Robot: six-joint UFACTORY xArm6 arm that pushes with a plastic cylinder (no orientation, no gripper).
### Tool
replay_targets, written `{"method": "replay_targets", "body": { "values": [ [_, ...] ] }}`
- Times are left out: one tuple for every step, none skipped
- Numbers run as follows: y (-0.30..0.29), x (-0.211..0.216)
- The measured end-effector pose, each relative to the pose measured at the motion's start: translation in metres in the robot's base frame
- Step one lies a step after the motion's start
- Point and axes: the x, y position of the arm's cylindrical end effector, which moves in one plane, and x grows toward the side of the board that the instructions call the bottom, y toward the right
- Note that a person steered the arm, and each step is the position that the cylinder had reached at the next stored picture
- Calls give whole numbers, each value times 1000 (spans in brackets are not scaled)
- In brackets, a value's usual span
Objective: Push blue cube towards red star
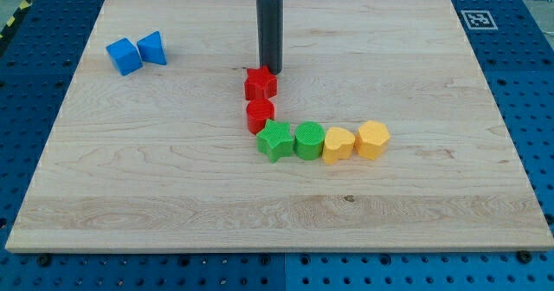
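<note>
The blue cube point(124, 55) sits near the board's upper left, touching a second blue block point(152, 47), wedge-like, on its right. The red star point(260, 84) lies near the board's middle. My tip point(271, 69) stands just above the red star's upper right edge, touching or almost touching it, far to the right of the blue cube.
Below the red star a red cylinder-like block point(260, 115) begins a curved row: green star point(275, 140), green cylinder point(309, 140), yellow heart-like block point(338, 144), yellow hexagonal block point(372, 139). The wooden board point(130, 196) lies on a blue perforated table; a marker tag point(474, 18) is at its upper right corner.
</note>
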Motion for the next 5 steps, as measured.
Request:
{"method": "replay_targets", "body": {
  "values": [
    [-1,9],
    [-5,10],
    [-15,10],
    [-16,-25],
    [-44,-68]
  ]
}}
